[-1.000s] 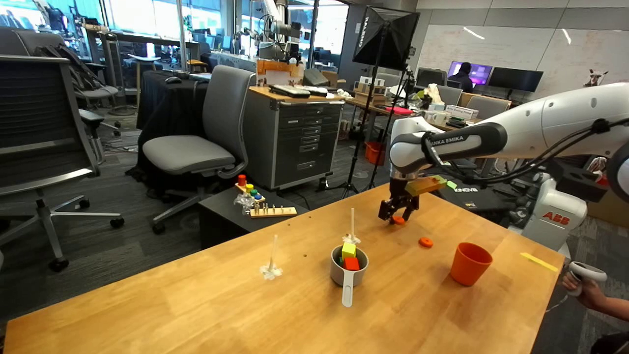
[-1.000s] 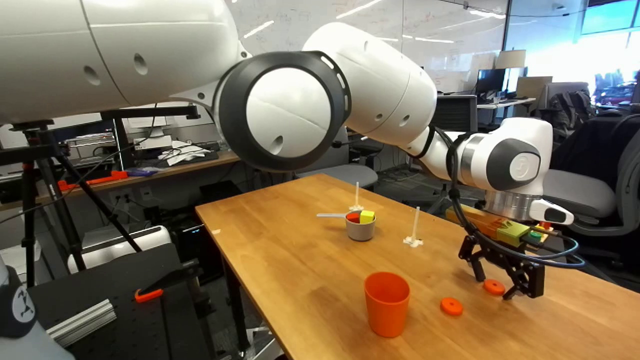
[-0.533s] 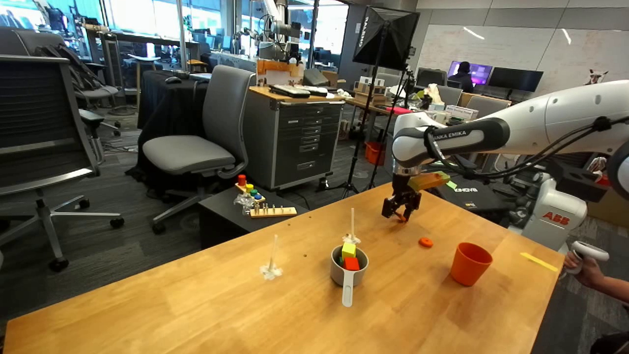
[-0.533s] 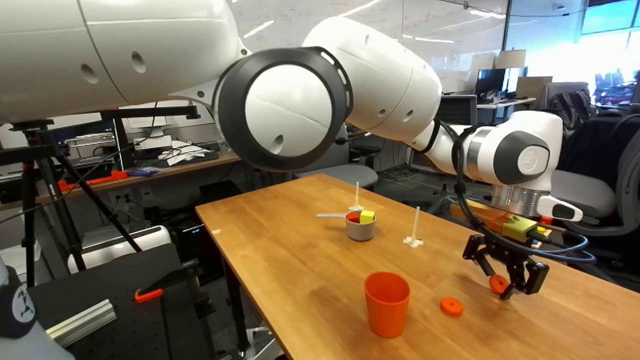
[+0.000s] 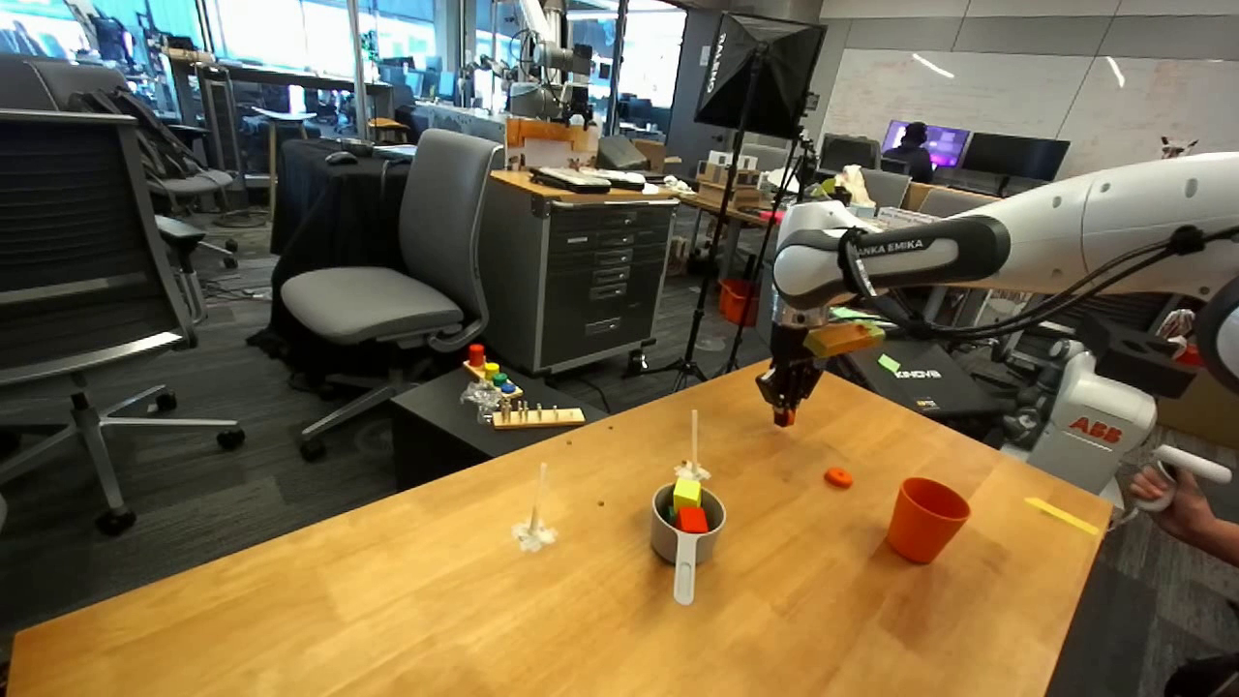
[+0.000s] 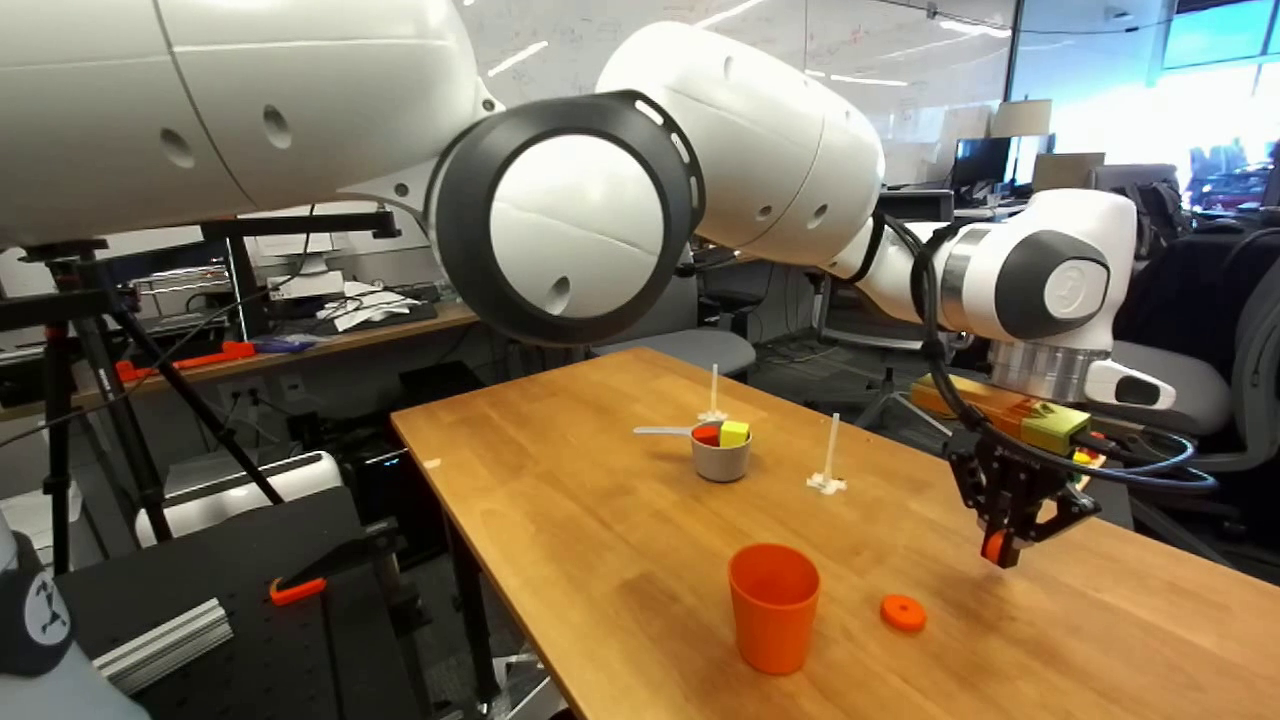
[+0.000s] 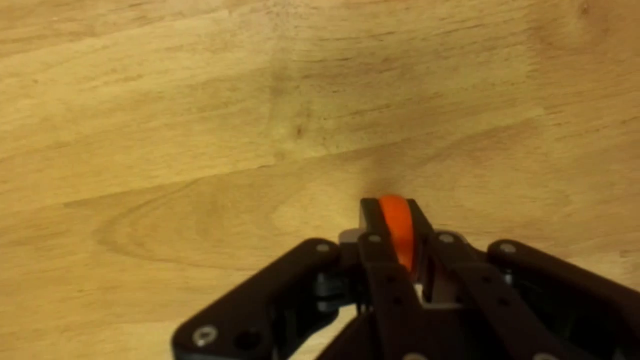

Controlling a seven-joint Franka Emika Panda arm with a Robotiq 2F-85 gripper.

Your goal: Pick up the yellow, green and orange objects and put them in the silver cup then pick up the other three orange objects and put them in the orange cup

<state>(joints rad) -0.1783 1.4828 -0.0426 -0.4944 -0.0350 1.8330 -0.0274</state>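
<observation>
Over the bench (image 5: 339,590), pinching an orange disc (image 7: 399,227) on edge between the fingers (image 7: 372,217), pressing both tips against its flat faces and showing the curved rim in the wrist view. Hanging nose-down below the white arm (image 6: 775,160), holding that disc well apart from both cups. Seeing a second disc (image 6: 903,612) of the same orange lying flat on the bench, sitting between the fingers and the orange cup (image 6: 775,630) in both exterior views. Finding the orange cup standing upright with its open rim turned up, but not making out the bottom of its inside. Farther along, spotting the silver cup (image 6: 720,465), also standing upright, carrying a yellow block (image 5: 687,492) and an orange-red block (image 5: 692,520) poking up at its mouth, plus a green piece (image 5: 672,514) showing only as a dark sliver in an exterior view. Tracing a pale handle (image 5: 684,576) sticking out from that cup's side above the bench. Near the silver cup, noting two thin pale sticks (image 5: 694,438) rising upright from whitish feet (image 5: 533,537). Close to the bench's edge, catching a strip of yellow tape (image 5: 1062,516) lying flat. Beyond the bench, glimpsing a grey chair (image 5: 377,305), a drawer cabinet (image 5: 605,281) and a softbox lamp (image 5: 760,73); on a low black box (image 5: 440,436), making out a peg strip (image 5: 539,416) lying beside coloured toys (image 5: 492,369).
</observation>
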